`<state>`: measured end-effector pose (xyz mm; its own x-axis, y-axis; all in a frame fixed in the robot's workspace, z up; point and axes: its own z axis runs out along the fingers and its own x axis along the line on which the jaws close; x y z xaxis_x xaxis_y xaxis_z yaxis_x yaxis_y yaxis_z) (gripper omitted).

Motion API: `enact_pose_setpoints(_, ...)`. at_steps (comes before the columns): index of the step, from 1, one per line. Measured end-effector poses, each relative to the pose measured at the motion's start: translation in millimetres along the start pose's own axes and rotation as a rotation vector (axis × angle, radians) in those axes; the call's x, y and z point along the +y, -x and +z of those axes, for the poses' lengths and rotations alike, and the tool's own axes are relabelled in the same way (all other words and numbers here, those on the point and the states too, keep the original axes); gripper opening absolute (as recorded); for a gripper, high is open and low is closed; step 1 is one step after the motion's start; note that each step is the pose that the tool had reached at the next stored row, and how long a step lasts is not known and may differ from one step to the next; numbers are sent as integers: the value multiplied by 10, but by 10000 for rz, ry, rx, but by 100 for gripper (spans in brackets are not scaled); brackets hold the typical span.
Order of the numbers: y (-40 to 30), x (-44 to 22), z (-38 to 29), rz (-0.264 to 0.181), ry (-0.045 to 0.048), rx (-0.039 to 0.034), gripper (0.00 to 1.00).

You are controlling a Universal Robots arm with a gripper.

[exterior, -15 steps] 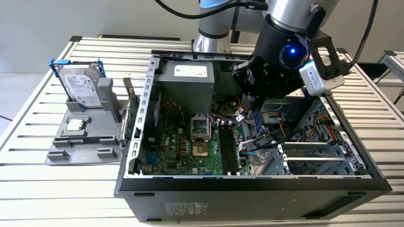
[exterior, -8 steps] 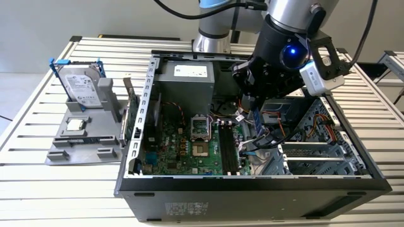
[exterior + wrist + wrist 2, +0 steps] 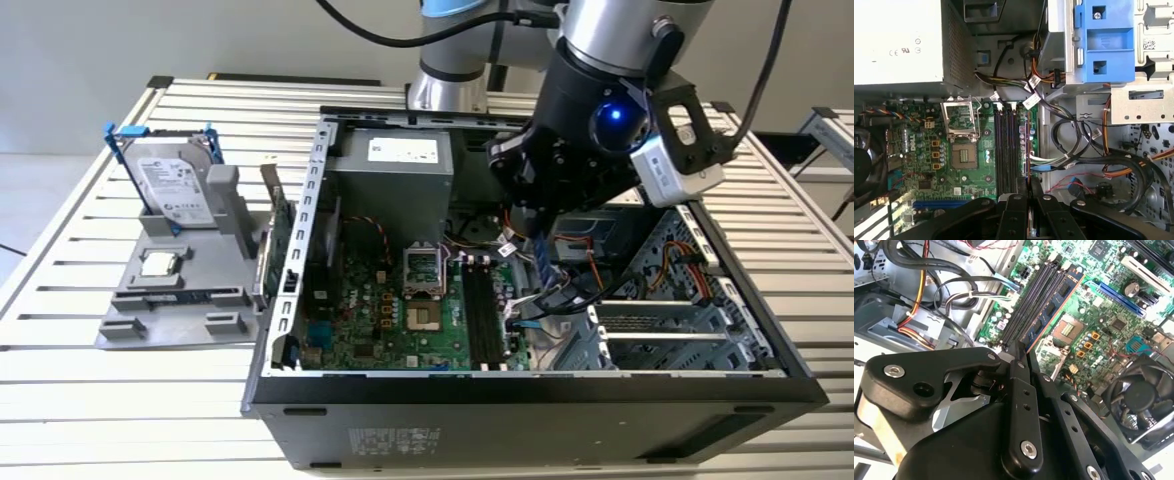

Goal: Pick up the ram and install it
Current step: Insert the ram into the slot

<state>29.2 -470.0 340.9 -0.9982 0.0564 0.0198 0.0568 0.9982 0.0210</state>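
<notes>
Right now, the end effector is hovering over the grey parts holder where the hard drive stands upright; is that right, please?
Not quite: the exterior view shows the end effector down inside the open computer case, over the motherboard's memory slots. The hard drive does stand upright in the grey parts holder.

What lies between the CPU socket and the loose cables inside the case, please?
The first wrist view shows the row of dark memory slots between the CPU socket and the cables.

Blue ram with dark chips; green motherboard; black end effector.
</notes>
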Motion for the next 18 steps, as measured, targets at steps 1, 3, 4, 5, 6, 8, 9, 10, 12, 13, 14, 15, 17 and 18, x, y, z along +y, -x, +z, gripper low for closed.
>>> enact_pose_setpoints(1, -2, -1, 17, 1, -1, 0, 0)
enact_pose_setpoints(3, -3, -1, 41, 0, -1, 0, 0)
enact_pose_setpoints(4, -5, -2, 50, 1, -1, 0, 0)
enact_pose_setpoints(5, -7, -2, 65, 1, -1, 0, 0)
enact_pose_setpoints(6, -9, -2, 80, 2, -1, 0, 0)
enact_pose_setpoints(8, -13, -3, 107, 1, -1, 0, 0)
enact_pose_setpoints(9, -15, -4, 123, 1, -1, 0, 0)
enact_pose_setpoints(10, -17, -4, 140, 1, -1, 0, 0)
enact_pose_setpoints(12, -18, -5, 166, 0, 0, -1, 0)
enact_pose_setpoints(13, -18, -5, 167, 0, -2, 0, 0)
enact_pose_setpoints(14, -19, -5, 167, 0, -4, 0, 0)
enact_pose_setpoints(15, -19, -5, 167, 1, -5, 0, 0)
enact_pose_setpoints(17, -19, -5, 169, 1, -1, 0, 0)
enact_pose_setpoints(18, -19, -5, 172, 1, 0, 0, 0)
